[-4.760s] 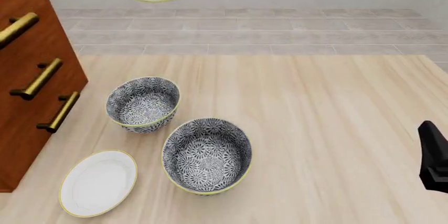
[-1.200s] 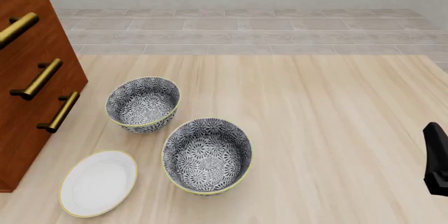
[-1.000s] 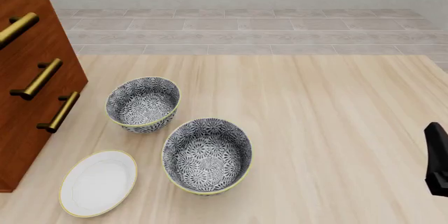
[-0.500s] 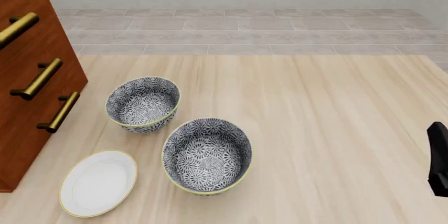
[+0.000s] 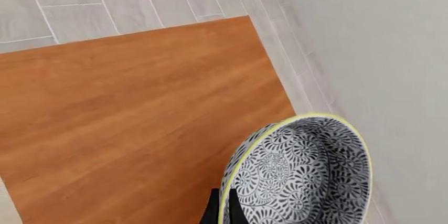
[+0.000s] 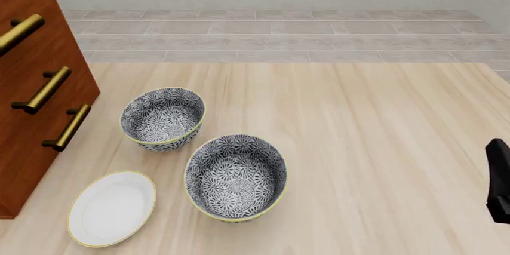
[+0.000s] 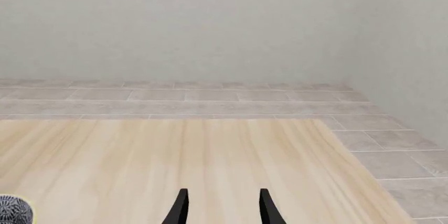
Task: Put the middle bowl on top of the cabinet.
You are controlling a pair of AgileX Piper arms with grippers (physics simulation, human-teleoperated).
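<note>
The middle bowl [image 5: 301,177] has left the front view; right arm [image 6: 498,180] retreated slightly.

Reddish wooden cabinet [image 6: 32,106], brass handles [image 6: 44,89]

Middle bowl [image 5: 301,177]: deep, round, dark blue-and-white floral pattern inside and out, thin yellow rim.
Bowl pose: tilted on edge over the cabinet top, its rim pinched between dark fingertips [image 5: 212,211]; whether it touches the wood cannot be told.
Cabinet [image 6: 36,88]: tall, reddish-brown wood, brass bar handles, at the table's left edge.
Cabinet top [image 5: 133,124]: flat, bare, orange-brown.
</note>
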